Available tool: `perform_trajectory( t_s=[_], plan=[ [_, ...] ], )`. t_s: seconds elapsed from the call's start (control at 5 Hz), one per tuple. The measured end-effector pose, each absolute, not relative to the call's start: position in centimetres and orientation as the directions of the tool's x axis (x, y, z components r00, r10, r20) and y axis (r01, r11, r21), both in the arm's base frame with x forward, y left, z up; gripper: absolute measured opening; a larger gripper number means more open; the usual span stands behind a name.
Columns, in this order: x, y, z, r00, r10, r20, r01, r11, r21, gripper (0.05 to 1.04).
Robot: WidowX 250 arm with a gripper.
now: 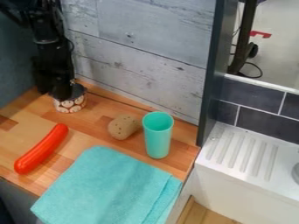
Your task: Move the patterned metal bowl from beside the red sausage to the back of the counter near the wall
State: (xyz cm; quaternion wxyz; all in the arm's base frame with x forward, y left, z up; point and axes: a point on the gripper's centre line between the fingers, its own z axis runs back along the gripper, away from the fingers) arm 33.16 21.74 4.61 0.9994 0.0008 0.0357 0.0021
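By the gripper (59, 95), one can (71, 105)

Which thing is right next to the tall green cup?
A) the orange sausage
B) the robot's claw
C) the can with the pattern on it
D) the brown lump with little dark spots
D: the brown spotted lump sits just beside the tall green cup on the wooden counter.

Small brown-and-white patterned container (71, 104), upright, on wooden counter (92, 129)
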Motion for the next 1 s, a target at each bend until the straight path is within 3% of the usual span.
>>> perform_trajectory(
  t_s=[0.2,0.4,0.6,1.0],
  plan=[
    [31.1,21.0,5.5,0.993,0.005,-0.115,-0.004,1.0,0.004,1.001],
    [27.2,20.2,9.1,0.993,0.019,-0.12,-0.015,0.999,0.038,1.001],
    [23.4,19.5,11.8,0.993,0.055,-0.101,-0.05,0.997,0.052,1.001],
    [19.5,16.2,14.7,0.997,-0.064,-0.038,0.066,0.997,0.049,1.001]
  ],
)
